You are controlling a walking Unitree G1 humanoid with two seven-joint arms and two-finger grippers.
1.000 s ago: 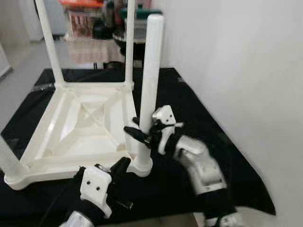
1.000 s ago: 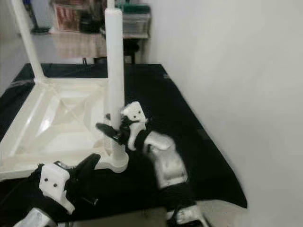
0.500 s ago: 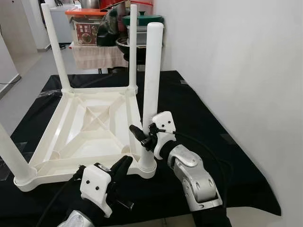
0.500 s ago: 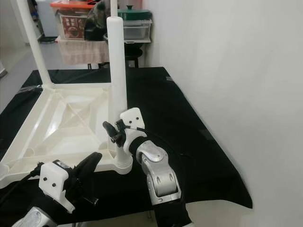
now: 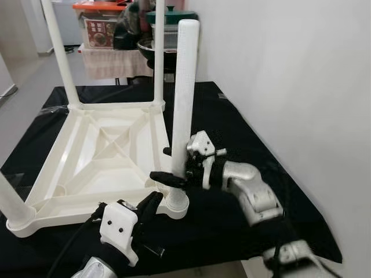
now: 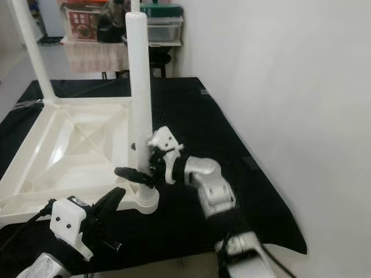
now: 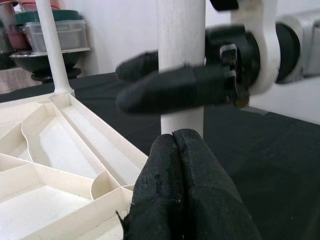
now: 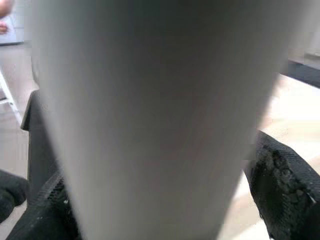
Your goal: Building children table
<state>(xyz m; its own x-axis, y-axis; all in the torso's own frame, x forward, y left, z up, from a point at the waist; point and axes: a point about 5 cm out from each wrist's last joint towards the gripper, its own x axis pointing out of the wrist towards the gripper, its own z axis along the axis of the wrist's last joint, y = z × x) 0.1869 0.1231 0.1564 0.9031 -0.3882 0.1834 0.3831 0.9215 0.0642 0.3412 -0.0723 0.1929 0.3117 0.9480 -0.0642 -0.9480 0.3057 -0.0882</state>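
Upturned white plastic children's table (image 5: 104, 147) lying flat on a black cloth (image 5: 243, 124) spread over a raised table, underside ribs facing up, a white wall (image 5: 290, 69) close on the right. Three legs standing upright in corner sockets: far-left leg (image 5: 57, 52), far-right leg (image 5: 158, 58), and near-right leg (image 5: 184, 92), the tallest in the head views; a fourth leg (image 5: 8, 200) at the near-left corner, cut by the picture's edge. Right gripper (image 5: 169, 168) reaching in from the right on its silver arm, open around the lower part of the near-right leg just above the socket collar (image 5: 174, 204), one black finger (image 6: 130, 173) on the near side and the other behind the post; in the right wrist view, the white post (image 8: 150, 115) between the two open black pads (image 8: 280, 185). Left gripper (image 5: 152, 202) low at the near edge of the scene, just short of the near-right corner of the table, fingers pressed together with nothing between them and pointing at the socket collar; in the left wrist view, closed black fingertips (image 7: 182, 185) directly before the base of the same leg (image 7: 181, 65), with the right gripper's fingers (image 7: 170, 90) crossing the post above them. Far behind the cloth, a small table with a pale cover (image 5: 113, 61) bearing storage boxes (image 5: 98, 26) and lidded pots (image 5: 168, 17).
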